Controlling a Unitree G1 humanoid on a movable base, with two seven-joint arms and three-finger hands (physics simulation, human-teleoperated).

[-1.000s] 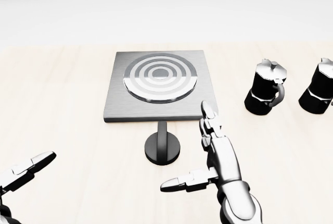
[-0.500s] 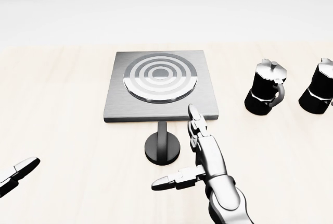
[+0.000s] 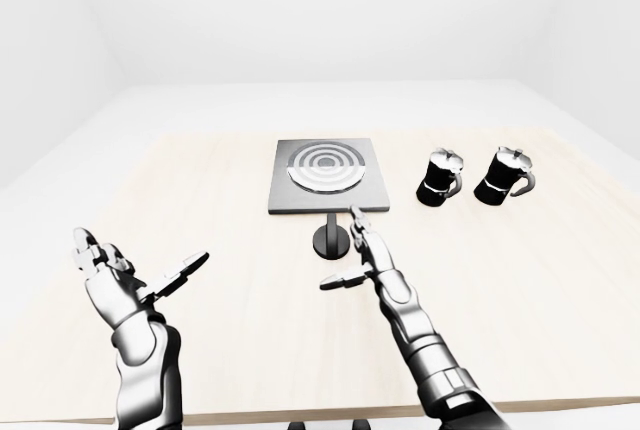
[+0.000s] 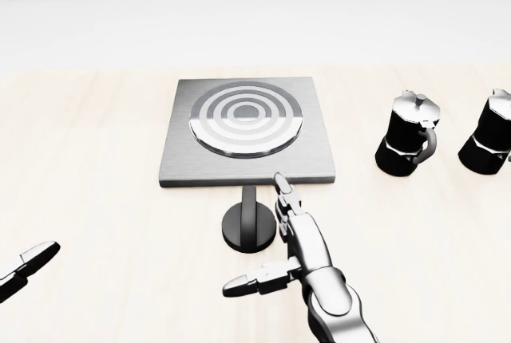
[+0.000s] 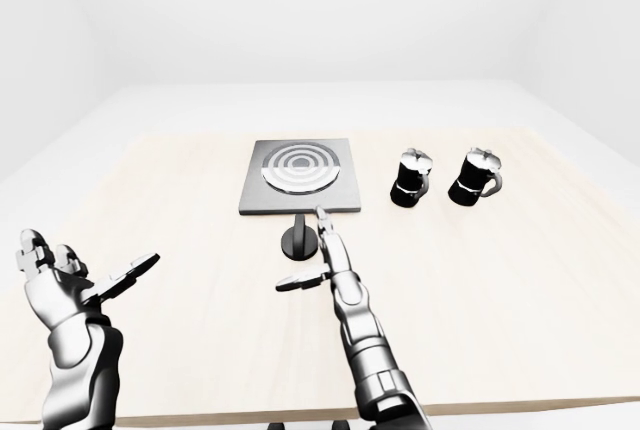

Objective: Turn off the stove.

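The stove (image 4: pixel 247 132) is a grey square plate with a ringed round burner (image 4: pixel 246 117), near the middle of the head view. Just below it sits its black round knob (image 4: pixel 249 227) with a grey lever pointing up toward the plate. My right hand (image 4: pixel 259 239) is open beside the knob: its long fingers (image 4: pixel 291 207) stand up along the knob's right edge and the thumb (image 4: pixel 251 281) reaches left below it. Whether it touches the knob, I cannot tell. My left hand (image 3: pixel 145 260) is open, raised at the lower left, far from the stove.
Two black moka pots (image 4: pixel 411 136) (image 4: pixel 489 136) with silver lids stand to the right of the stove. Everything rests on a wide light wooden table (image 3: pixel 200 180), whose near edge (image 3: pixel 300 415) runs along the bottom of the left-eye view. White walls surround it.
My right hand has slid left and a little down, ending with its fingers next to the knob. My left hand has dropped toward the head view's lower left corner.
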